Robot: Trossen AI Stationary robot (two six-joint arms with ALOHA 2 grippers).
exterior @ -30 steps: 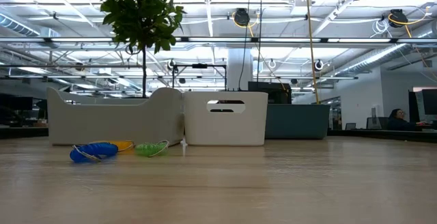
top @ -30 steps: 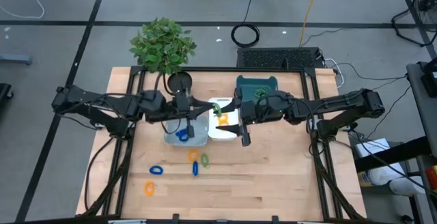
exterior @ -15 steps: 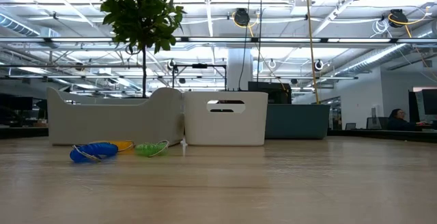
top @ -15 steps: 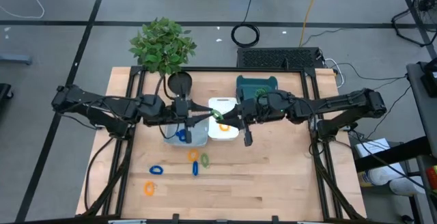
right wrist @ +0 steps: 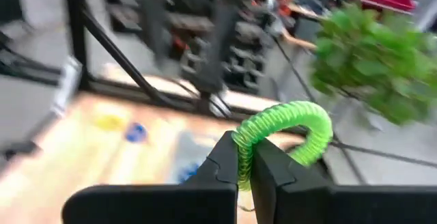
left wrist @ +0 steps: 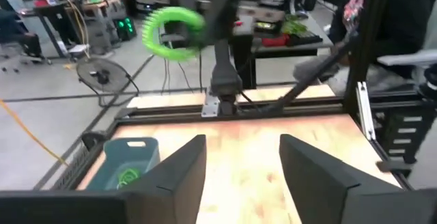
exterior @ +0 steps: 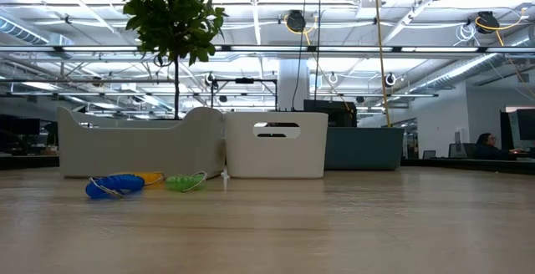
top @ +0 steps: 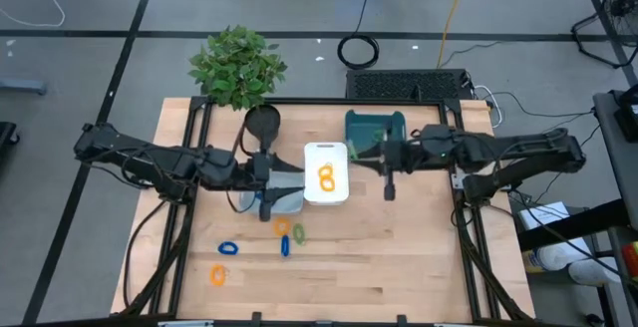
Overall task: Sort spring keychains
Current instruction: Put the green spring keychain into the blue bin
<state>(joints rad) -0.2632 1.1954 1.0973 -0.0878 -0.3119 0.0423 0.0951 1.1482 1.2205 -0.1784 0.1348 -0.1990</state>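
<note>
My right gripper point(top: 359, 154) is shut on a green spring keychain point(right wrist: 293, 130) in the air between the white tray point(top: 326, 151) and the teal tray point(top: 374, 126). My left gripper point(left wrist: 242, 173) stands open and holds nothing above the grey tray point(top: 284, 199); it faces the green keychain point(left wrist: 174, 31). Two orange keychains point(top: 326, 177) lie in the white tray. A green one point(left wrist: 126, 176) lies in the teal tray point(left wrist: 123, 161). Several loose spring keychains, orange point(top: 282, 226), green point(top: 298, 233) and blue point(top: 228, 248), lie on the table. My right gripper pinches one stretch of the green keychain's coil point(right wrist: 240, 141) between its two fingers point(right wrist: 224, 161). The fingers are about level and point toward the table's left. The rest of the loop stands out beyond the fingertips, lifted clear of the trays and the table.
A potted plant point(top: 237, 66) and a small round black stand point(top: 262, 121) are at the table's far left. A black frame rail point(top: 299, 105) runs along the far edge. In the low view the trays point(exterior: 276, 144) stand behind the loose keychains point(exterior: 115, 185).
The green keychain, held between both grippers above the white tray half a second ago, has gone with my right gripper, which has drawn back toward the table's right edge. My left gripper has let go and pulled back a little toward the left, over the grey tray.
</note>
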